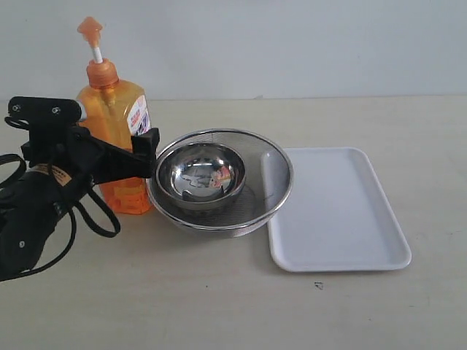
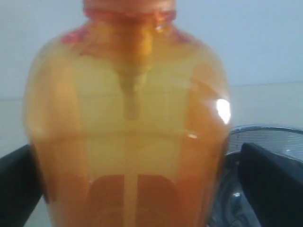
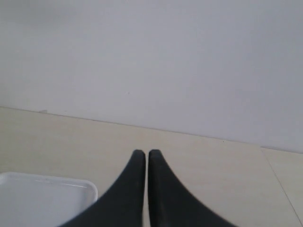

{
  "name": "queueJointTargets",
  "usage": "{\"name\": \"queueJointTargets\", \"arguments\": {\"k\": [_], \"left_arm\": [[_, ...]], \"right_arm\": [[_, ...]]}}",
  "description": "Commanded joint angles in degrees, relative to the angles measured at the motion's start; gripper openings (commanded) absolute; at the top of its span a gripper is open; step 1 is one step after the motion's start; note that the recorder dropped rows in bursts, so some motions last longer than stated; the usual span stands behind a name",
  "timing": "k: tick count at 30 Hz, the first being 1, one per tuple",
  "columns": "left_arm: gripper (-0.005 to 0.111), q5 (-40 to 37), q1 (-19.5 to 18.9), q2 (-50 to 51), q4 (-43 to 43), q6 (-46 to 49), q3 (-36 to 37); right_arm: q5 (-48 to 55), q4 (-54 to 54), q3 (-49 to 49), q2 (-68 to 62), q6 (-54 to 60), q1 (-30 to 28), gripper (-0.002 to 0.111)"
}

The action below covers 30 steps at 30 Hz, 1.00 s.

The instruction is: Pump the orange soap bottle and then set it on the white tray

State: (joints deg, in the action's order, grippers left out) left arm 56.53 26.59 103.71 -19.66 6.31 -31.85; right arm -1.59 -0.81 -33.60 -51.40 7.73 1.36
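The orange soap bottle [image 1: 117, 124] stands upright on the bench [image 1: 219, 313], pump head raised on its white stem, label turned toward the bowls. The left hand [image 2: 137, 161] straddles its lower body with the jaws spread wide. In the left wrist view one finger sits right at the bottle's edge, while the other finger [image 2: 270, 184] stands off from the bottle with a sliver of gap showing, so the hand brackets the bottle rather than clamping it.

Just past that outer finger is the rim of a round mesh bowl [image 1: 281, 171]; finger and rim are very close, and I cannot tell whether they touch. A smaller shiny steel bowl [image 1: 201, 175] sits inside the mesh one. On the far side of the bowls from the left hand lies the white tray [image 1: 336, 211], flat on the bench, and the mesh bowl's rim meets or slightly overhangs its nearest long edge. The tray's other three edges border bare bench, and a wide strip of open bench runs along the front of the bowls and tray.

The right hand [image 3: 143, 153] hangs above the bench with its fingers pressed together, holding nothing, one tray corner just beside it.
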Motion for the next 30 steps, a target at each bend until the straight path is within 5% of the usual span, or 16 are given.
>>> {"name": "queueJointTargets", "arguments": {"k": [1, 26, 30], "left_arm": [[0.11, -0.1, -1.2, 1.4, -4.2, 0.6, -1.8], [0.11, 0.5, -3.4, 1.4, -5.2, 0.6, -4.7], [0.097, 0.2, -3.4, 1.4, -4.5, 0.4, -5.9]], "right_arm": [[-0.6, 0.2, -0.5, -0.1, 0.1, -0.2, 0.0], [-6.0, 0.2, -0.5, -0.1, -3.8, -0.2, 0.0], [-6.0, 0.2, -0.5, -0.1, -4.0, -0.2, 0.0]]}}
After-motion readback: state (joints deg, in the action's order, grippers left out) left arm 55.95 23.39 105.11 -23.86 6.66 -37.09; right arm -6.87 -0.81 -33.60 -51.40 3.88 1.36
